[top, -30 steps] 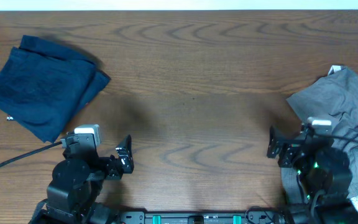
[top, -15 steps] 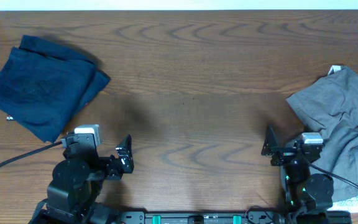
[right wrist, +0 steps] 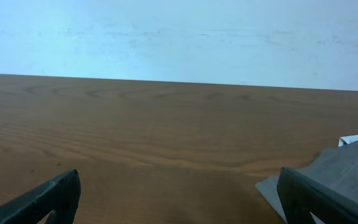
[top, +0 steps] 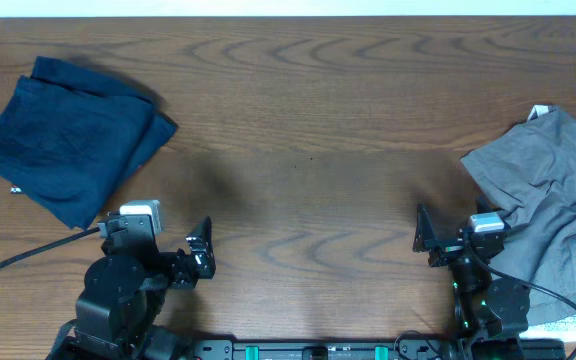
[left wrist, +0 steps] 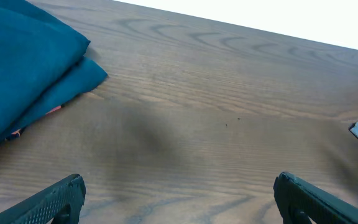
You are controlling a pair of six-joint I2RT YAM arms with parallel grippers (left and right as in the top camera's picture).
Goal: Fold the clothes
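Note:
A folded dark navy garment (top: 63,140) lies at the far left of the table; it also shows in the left wrist view (left wrist: 23,68). A crumpled light grey garment (top: 553,200) lies at the right edge, and its corner shows in the right wrist view (right wrist: 347,171). My left gripper (top: 203,255) is open and empty near the front edge, right of the navy garment; its view shows bare wood between the fingers (left wrist: 179,199). My right gripper (top: 426,235) is open and empty, just left of the grey garment; its view also shows bare wood between the fingers (right wrist: 179,199).
The wooden table (top: 308,150) runs to a pale wall at the back (right wrist: 179,37). A black cable (top: 18,262) trails from the left arm across the front left. A white label (top: 540,111) sticks out at the grey garment's top.
My right arm has come down a little, turned and shifted slightly left. The left arm and both garments have not moved.

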